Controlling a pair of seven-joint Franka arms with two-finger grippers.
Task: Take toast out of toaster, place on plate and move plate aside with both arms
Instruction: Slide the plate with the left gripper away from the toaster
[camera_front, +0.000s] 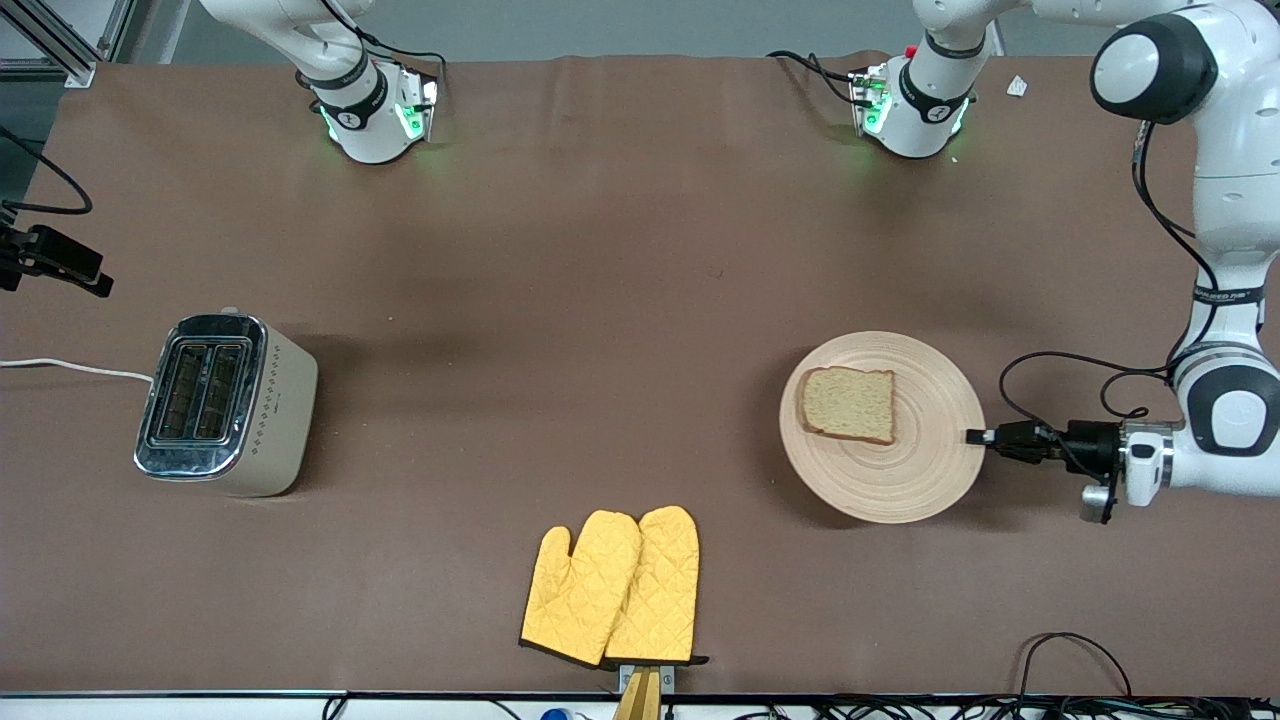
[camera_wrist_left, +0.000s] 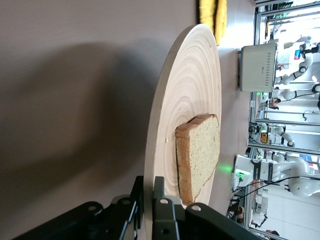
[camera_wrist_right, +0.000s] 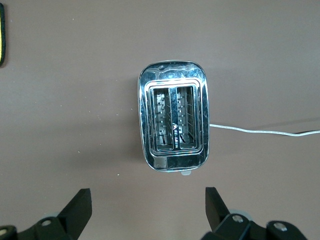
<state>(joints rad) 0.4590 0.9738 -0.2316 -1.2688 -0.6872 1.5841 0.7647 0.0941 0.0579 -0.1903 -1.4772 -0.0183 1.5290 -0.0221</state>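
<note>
A: Front view first. Where's the plate?

B: Plate (camera_front: 905, 480) is held above the tabletop (camera_front: 600, 300) toward the left arm's end. Toast (camera_front: 849, 403) lies flat on it, on the part toward the right arm's end and farther from the front cam. Left gripper (camera_front: 975, 436) is low at the plate's rim, on the side toward the left arm's end, jaws clamped on the edge.

A: Other stuff?

B: Toaster (camera_front: 228, 405) toward the right arm's end, white cord (camera_front: 70, 368) running off it. Pair of yellow oven mitts (camera_front: 615, 587) near the front edge, approx midway along. Right gripper is seen at the edge of this view; that arm's base shows too.

A: Left wrist view?

B: Plate (camera_wrist_left: 187, 100) seen edge-on, rim pinched between the left gripper (camera_wrist_left: 148, 192) jaws, one each side of the wood. Toast (camera_wrist_left: 200, 152) on the plate close to the grip. Mitts (camera_wrist_left: 210, 12) and toaster (camera_wrist_left: 258, 67) farther off.

A: Right wrist view?

B: Right gripper (camera_wrist_right: 148, 202) hangs over the toaster (camera_wrist_right: 174, 122), looking straight down into both slots, w/ jaws wide apart and holding nothing. Cord (camera_wrist_right: 260, 131) trails off across the tabletop (camera_wrist_right: 75, 100). Sliver of a mitt (camera_wrist_right: 2, 35) at the frame edge.
</note>
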